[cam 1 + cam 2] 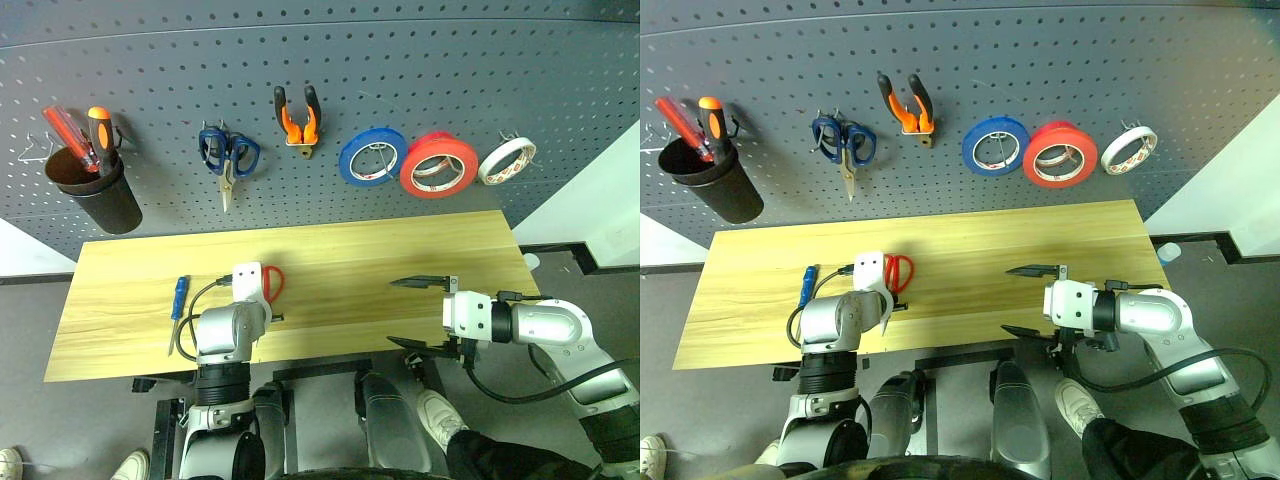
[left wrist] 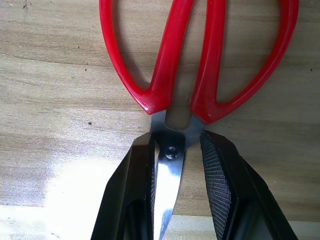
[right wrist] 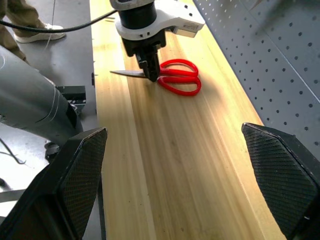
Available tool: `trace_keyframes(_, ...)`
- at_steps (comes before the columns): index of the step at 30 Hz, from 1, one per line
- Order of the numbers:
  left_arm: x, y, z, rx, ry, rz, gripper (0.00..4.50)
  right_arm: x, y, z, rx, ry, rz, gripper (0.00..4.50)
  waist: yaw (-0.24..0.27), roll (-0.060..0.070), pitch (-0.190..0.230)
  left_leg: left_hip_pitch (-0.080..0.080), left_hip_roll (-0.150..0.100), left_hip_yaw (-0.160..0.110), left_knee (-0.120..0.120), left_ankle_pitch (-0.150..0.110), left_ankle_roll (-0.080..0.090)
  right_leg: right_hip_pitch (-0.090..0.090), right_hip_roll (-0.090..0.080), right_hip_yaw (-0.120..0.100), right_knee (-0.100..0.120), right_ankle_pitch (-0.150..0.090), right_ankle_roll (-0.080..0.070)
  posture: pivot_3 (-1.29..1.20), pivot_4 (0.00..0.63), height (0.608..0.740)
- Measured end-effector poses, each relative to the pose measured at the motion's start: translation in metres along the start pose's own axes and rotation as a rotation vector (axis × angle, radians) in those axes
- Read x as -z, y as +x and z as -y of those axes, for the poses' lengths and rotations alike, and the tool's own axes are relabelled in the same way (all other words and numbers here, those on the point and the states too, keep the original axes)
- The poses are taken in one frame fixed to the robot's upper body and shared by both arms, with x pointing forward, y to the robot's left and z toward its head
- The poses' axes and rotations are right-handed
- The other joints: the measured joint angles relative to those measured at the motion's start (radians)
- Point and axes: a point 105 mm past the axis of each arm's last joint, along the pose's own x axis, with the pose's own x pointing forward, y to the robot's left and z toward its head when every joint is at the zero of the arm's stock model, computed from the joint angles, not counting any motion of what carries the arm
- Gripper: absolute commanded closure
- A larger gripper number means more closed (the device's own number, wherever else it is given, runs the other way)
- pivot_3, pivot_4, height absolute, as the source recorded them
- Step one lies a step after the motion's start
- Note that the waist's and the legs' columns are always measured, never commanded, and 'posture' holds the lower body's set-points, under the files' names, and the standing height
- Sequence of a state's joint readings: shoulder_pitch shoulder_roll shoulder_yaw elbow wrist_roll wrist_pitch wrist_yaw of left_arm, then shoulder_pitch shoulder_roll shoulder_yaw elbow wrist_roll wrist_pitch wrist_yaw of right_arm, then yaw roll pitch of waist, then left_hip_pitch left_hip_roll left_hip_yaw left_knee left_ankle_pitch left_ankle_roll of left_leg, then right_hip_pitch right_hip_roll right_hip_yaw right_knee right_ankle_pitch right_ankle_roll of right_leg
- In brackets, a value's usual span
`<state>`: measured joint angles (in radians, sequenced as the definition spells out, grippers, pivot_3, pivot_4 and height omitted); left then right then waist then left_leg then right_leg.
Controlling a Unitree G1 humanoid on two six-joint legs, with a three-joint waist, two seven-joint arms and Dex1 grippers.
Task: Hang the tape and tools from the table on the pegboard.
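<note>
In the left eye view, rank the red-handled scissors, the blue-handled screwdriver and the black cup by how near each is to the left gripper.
1. Red-handled scissors: on the table, right at the left gripper, fingers either side of the pivot.
2. Blue-handled screwdriver: on the table, to the robot's left.
3. Black cup: up on the pegboard, far left.
</note>
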<state>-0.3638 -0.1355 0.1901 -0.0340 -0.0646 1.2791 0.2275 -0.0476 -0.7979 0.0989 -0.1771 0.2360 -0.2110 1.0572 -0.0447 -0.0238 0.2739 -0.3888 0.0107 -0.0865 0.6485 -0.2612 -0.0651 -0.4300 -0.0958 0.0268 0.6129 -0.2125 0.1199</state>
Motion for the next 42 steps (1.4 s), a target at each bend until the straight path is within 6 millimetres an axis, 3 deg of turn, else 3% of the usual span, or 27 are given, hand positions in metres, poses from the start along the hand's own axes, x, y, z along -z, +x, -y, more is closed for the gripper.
trace_keyframes(8, -0.002, 0.000, -0.004, 0.010, 0.024, 0.022, 3.51, -0.005, 0.003, 0.005, 0.030, 0.005, 0.028, 0.00, -0.003, 0.000, 0.000, 0.000, 0.000, 0.000, 0.000, 0.000, 0.000, 0.000, 0.000, 0.000, 0.000, 0.000, 0.000, -0.11, 0.214, 0.730)
trace_keyframes(13, -0.013, -0.009, -0.023, 0.082, 0.075, 0.166, 3.51, -0.040, 0.010, 0.031, 0.134, 0.076, 0.212, 0.00, -0.016, 0.000, 0.000, 0.000, 0.000, 0.000, 0.000, 0.000, 0.000, -0.001, 0.000, 0.000, 0.001, 0.003, -0.004, -0.10, 0.213, 0.730)
trace_keyframes(16, -0.025, -0.026, -0.044, 0.153, 0.135, 0.335, 3.51, -0.071, 0.006, 0.048, 0.175, 0.155, 0.364, 0.00, -0.022, 0.000, 0.000, 0.000, 0.000, 0.000, 0.000, 0.000, 0.000, -0.001, 0.000, 0.000, 0.001, 0.003, -0.004, -0.10, 0.209, 0.730)
trace_keyframes(20, -0.023, -0.045, -0.063, 0.296, 0.109, 0.500, 3.51, -0.102, 0.004, 0.057, 0.157, 0.216, 0.482, 0.00, -0.019, 0.000, -0.001, -0.001, 0.000, 0.000, 0.000, 0.000, 0.000, -0.001, -0.001, 0.000, 0.000, 0.001, -0.007, -0.09, 0.203, 0.730)
trace_keyframes(23, -0.029, -0.072, -0.072, 0.413, 0.118, 0.681, 3.51, -0.123, 0.004, 0.062, 0.140, 0.205, 0.528, 0.00, -0.014, 0.000, -0.001, -0.002, 0.000, 0.000, 0.000, 0.000, 0.000, -0.002, -0.001, 0.000, 0.000, 0.001, -0.009, -0.08, 0.194, 0.730)
trace_keyframes(27, -0.040, -0.109, -0.082, 0.534, 0.108, 0.904, 3.51, -0.133, 0.005, 0.061, 0.114, 0.206, 0.547, 0.00, 0.003, -0.001, -0.003, -0.002, 0.000, 0.001, 0.000, 0.000, 0.000, -0.002, -0.001, 0.000, -0.001, 0.001, -0.009, -0.07, 0.184, 0.730)
trace_keyframes(30, -0.048, -0.122, -0.092, 0.540, 0.094, 0.991, 3.51, -0.135, 0.005, 0.062, 0.105, 0.203, 0.560, 0.00, 0.005, -0.001, -0.004, -0.002, 0.000, 0.001, 0.001, 0.000, 0.000, -0.001, -0.001, 0.000, -0.001, 0.002, -0.008, -0.06, 0.184, 0.730)
trace_keyframes(36, -0.043, -0.088, -0.093, 0.437, 0.140, 0.835, 3.51, -0.133, 0.006, 0.060, 0.095, 0.201, 0.555, 0.00, 0.001, -0.003, -0.006, -0.002, 0.000, 0.001, 0.001, 0.000, 0.000, -0.001, -0.001, 0.000, 0.000, 0.003, -0.006, -0.07, 0.184, 0.730)
trace_keyframes(39, -0.041, -0.075, -0.081, 0.447, 0.204, 0.734, 2.59, -0.127, 0.008, 0.056, 0.096, 0.216, 0.536, 0.00, 0.001, -0.004, -0.006, -0.002, 0.000, 0.000, 0.001, 0.000, 0.000, -0.001, 0.000, 0.000, 0.000, 0.003, -0.005, -0.07, 0.184, 0.730)
trace_keyframes(42, -0.049, -0.060, -0.078, 0.412, 0.396, 0.611, 1.53, -0.120, 0.009, 0.052, 0.096, 0.234, 0.514, 0.00, 0.002, -0.004, -0.007, -0.001, 0.000, 0.000, 0.001, 0.000, 0.000, -0.001, 0.000, 0.000, 0.002, 0.003, -0.007, -0.07, 0.191, 0.730)
